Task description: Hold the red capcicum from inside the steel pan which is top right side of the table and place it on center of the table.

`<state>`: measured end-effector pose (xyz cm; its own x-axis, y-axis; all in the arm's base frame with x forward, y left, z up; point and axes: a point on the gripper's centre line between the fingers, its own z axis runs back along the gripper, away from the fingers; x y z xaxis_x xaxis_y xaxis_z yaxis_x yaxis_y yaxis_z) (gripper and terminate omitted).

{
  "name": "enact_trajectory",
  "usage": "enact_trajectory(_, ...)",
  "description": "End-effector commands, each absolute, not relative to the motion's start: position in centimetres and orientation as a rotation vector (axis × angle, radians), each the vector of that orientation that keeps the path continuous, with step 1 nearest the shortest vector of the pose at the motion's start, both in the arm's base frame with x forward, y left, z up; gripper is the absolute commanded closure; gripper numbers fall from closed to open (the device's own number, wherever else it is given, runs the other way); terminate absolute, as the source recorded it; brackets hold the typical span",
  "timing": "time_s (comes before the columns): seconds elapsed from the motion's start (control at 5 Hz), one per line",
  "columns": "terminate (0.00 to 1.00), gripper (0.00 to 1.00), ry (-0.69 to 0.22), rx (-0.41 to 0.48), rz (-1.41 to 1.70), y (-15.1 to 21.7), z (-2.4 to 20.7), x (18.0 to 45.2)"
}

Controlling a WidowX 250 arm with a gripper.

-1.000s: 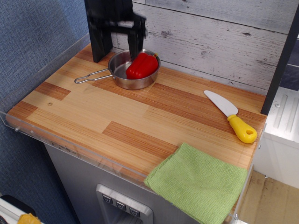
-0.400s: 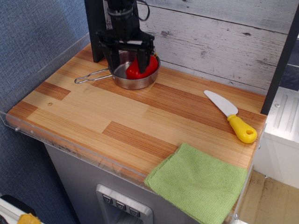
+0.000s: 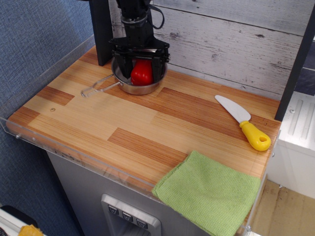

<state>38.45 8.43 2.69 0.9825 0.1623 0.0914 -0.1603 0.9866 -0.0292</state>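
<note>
One gripper clasps the one red capcicum inside the one steel pan. On the table lie one knife and one green cloth.

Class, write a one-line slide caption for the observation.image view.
Gripper closes around the red capcicum inside the steel pan on the table.

Steel pan rear rim hidden behind jaws; green cloth cut off at bottom edge.
</note>
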Motion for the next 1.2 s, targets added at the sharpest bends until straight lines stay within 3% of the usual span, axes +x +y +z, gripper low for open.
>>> enact_trajectory(0.0,0.00,1.00,-0.128,-0.006,0.175,8.5,3.5,38.6)
enact_trajectory(0.4,0.00,1.00,-0.186,-0.030,0.188,8.4,6.9,37.7)
enact_trajectory(0.8,0.00,1.00,-0.282,-0.002,0.218,9.5,13.1,34.8)
enact_trajectory(1.0,0.00,1.00,-0.301,-0.025,0.195,7.6,14.4,33.6)
